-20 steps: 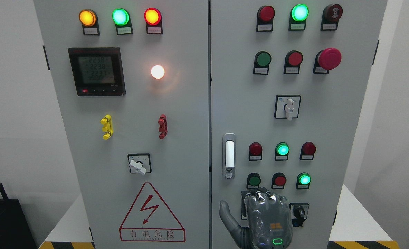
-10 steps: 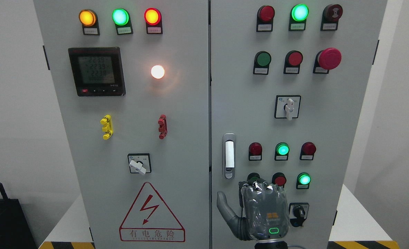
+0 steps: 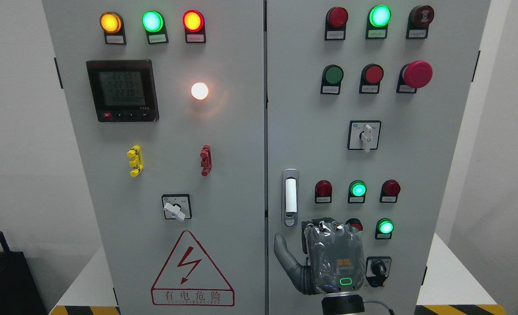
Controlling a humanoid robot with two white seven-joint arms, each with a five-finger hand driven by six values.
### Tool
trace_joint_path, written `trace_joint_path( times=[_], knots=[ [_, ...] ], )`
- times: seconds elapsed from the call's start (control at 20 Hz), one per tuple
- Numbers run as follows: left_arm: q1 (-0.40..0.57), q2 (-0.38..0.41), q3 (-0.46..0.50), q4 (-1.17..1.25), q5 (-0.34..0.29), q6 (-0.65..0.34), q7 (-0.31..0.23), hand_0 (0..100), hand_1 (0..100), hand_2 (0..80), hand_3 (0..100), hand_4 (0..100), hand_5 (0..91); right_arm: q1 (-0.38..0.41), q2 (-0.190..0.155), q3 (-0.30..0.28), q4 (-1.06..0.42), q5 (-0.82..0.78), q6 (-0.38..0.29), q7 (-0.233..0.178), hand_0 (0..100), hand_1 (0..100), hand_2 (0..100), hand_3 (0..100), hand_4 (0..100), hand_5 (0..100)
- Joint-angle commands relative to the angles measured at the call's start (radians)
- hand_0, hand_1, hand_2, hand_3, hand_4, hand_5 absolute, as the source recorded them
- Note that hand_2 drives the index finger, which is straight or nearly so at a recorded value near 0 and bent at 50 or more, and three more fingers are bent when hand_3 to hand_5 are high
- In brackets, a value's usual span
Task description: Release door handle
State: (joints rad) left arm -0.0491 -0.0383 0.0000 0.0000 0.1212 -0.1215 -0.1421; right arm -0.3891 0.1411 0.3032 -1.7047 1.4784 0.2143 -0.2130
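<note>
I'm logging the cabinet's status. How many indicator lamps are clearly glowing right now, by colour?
Green lamps: 4
Amber lamp: 1
Red lamp: 1
White lamp: 1
Total: 7
The right hand hides part of the lower button row, so nothing behind it is counted.

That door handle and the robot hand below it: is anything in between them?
No. In the head view only bare grey door panel separates the handle from the robot hand, whose thumb points up beneath it.
</note>
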Motion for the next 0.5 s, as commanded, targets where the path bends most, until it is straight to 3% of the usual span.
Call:
trace_joint_path(
  times=[0.0,0.3,0.45],
  knots=[
    [0.0,0.0,0.011,0.017,0.0,0.0,-0.001,12,39,0.0,0,0,0.0,-0.022,0.002,-0.025,0.016,-0.003,-0.001,0.006,38,10,91,100,95,97],
    [0.0,0.0,0.011,0.017,0.0,0.0,-0.001,12,39,0.0,0,0,0.0,-0.031,0.002,-0.032,0.019,-0.004,-0.003,0.01,38,10,91,100,95,98],
    [0.0,0.0,0.011,0.017,0.0,0.0,-0.001,12,39,0.0,0,0,0.0,-0.048,0.002,-0.039,0.023,-0.004,-0.003,0.033,38,10,91,100,95,98]
  ],
)
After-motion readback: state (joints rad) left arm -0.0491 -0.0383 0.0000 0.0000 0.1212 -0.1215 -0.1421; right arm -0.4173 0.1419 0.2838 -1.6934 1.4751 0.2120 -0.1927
